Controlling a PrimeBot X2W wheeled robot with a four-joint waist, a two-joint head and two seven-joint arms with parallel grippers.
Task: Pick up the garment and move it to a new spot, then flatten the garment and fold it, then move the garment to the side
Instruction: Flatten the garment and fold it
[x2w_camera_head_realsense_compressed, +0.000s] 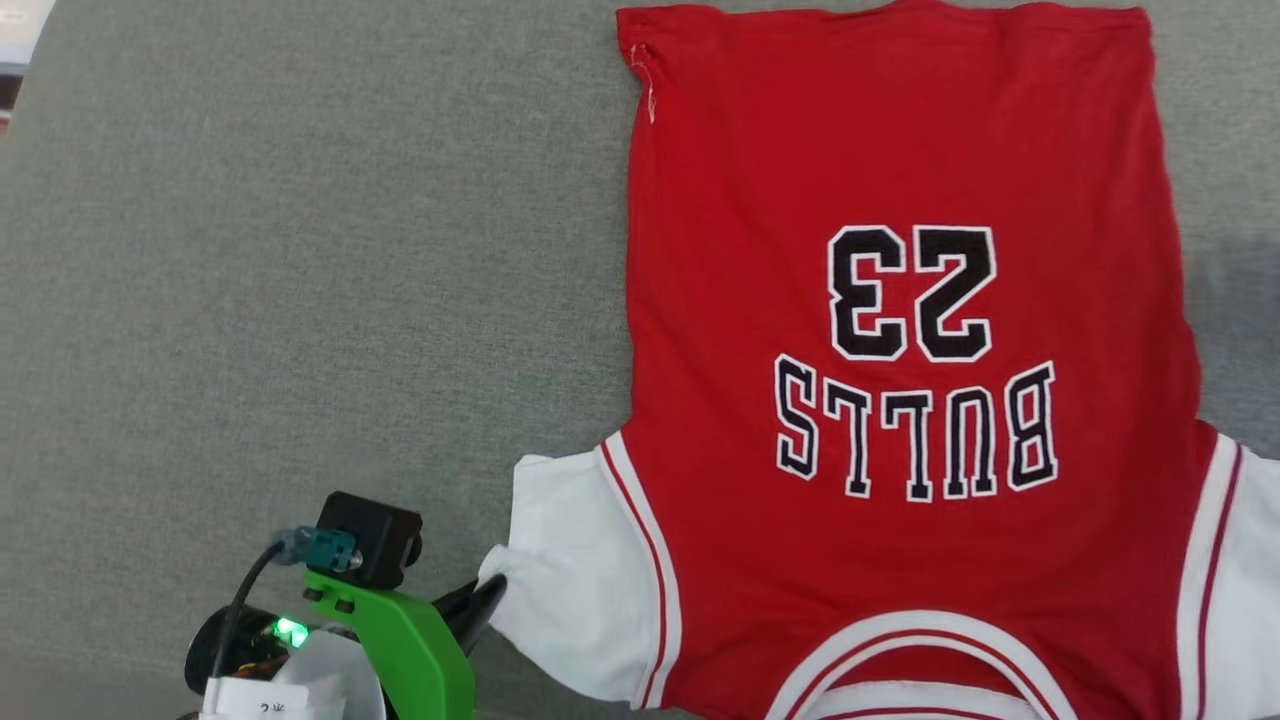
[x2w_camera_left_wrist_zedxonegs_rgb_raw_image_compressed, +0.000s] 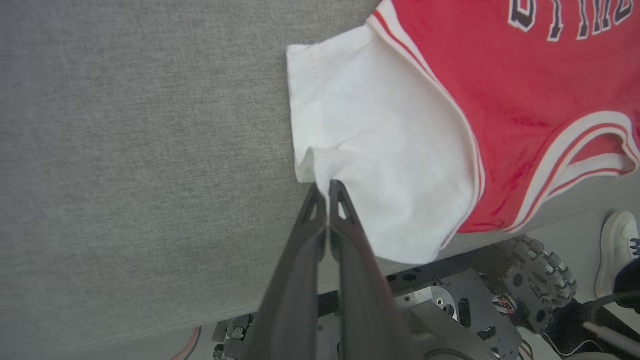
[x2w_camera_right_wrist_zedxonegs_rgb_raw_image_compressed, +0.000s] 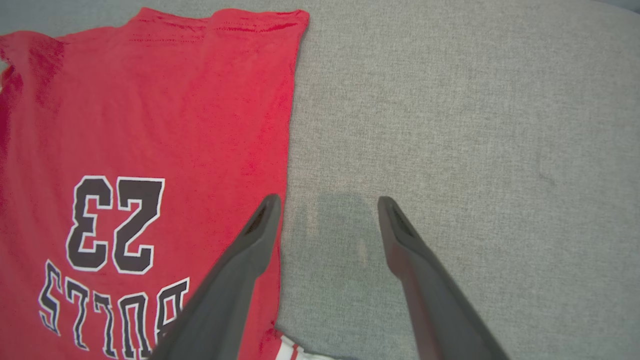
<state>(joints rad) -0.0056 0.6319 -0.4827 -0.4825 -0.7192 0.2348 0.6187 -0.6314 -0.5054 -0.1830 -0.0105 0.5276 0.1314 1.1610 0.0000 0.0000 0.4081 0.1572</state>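
Observation:
The garment (x2w_camera_head_realsense_compressed: 760, 250), a red jersey with white sleeves, lies spread flat on the grey surface. Its black "BULLS 23" print faces up and its collar is nearest me. My left gripper (x2w_camera_head_realsense_compressed: 488, 592) is at the lower left, at the outer hem of the garment's white sleeve (x2w_camera_left_wrist_zedxonegs_rgb_raw_image_compressed: 390, 150). In the left wrist view the left gripper (x2w_camera_left_wrist_zedxonegs_rgb_raw_image_compressed: 328, 186) is shut, with the sleeve edge puckered around its tips. My right gripper (x2w_camera_right_wrist_zedxonegs_rgb_raw_image_compressed: 328, 201) hangs open just off the garment's (x2w_camera_right_wrist_zedxonegs_rgb_raw_image_compressed: 150, 100) side edge. Its left finger overlaps the red cloth, and only grey surface lies between its fingers.
The grey fabric surface (x2w_camera_head_realsense_compressed: 300, 250) stretches wide to the garment's left and beyond its right edge (x2w_camera_right_wrist_zedxonegs_rgb_raw_image_compressed: 475, 125). Below the surface's front edge the left wrist view shows my wheeled base (x2w_camera_left_wrist_zedxonegs_rgb_raw_image_compressed: 540, 280) and a person's white shoe (x2w_camera_left_wrist_zedxonegs_rgb_raw_image_compressed: 617, 250) on the floor.

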